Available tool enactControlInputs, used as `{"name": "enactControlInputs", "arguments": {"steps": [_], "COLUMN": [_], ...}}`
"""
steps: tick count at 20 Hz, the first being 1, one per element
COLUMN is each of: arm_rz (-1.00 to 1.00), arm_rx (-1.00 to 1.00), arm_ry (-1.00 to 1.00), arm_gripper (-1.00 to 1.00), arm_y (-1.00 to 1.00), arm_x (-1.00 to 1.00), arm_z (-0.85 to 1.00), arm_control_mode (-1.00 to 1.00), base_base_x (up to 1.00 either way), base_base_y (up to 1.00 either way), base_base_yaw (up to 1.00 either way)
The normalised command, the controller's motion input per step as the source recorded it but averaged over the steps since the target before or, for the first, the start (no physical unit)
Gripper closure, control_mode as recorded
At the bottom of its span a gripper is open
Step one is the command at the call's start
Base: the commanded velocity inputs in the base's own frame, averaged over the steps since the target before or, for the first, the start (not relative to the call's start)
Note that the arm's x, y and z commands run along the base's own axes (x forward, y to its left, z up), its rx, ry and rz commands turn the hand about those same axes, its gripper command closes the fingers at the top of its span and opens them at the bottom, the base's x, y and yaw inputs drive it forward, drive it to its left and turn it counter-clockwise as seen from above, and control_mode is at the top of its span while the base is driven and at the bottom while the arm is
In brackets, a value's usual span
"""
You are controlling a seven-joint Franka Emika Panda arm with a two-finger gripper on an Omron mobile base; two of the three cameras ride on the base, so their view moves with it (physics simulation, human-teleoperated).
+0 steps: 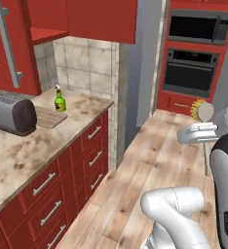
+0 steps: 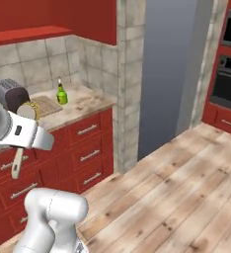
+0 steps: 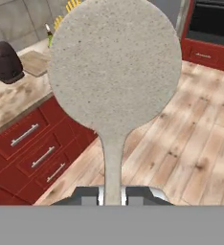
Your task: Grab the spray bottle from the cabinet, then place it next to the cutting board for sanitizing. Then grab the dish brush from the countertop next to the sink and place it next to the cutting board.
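1. Gripping the dish brush (image 3: 115, 76) by its thin handle, the gripper (image 3: 112, 195) jaws are clamped shut.
2. Likely light and stiff; a hold nearer the round head would curb swinging.
3. The cutting board (image 1: 49, 116) lies on the countertop (image 1: 23, 151), well apart.

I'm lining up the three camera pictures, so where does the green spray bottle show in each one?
Left base view: spray bottle at upper left, on the countertop by the cutting board.
Right base view: upper left, right of the board.
Hand view: top left, mostly behind the dish brush.
Shared landmark: toaster.
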Motion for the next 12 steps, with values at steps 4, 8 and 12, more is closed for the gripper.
{"name": "enactControlInputs", "arguments": {"steps": [4,8,12], "arm_rz": [0.0,0.0,0.0], "arm_rx": [0.0,0.0,0.0], "arm_ry": [0.0,0.0,0.0], "arm_gripper": [1.0,1.0,1.0], "arm_y": [0.0,0.0,0.0], "arm_x": [0.0,0.0,0.0], "arm_z": [0.0,0.0,0.0], "arm_control_mode": [1.0,1.0,1.0], "base_base_x": [1.0,1.0,1.0], "base_base_y": [-0.01,-0.1,-0.11], "base_base_yaw": [0.73,0.74,0.66]}}
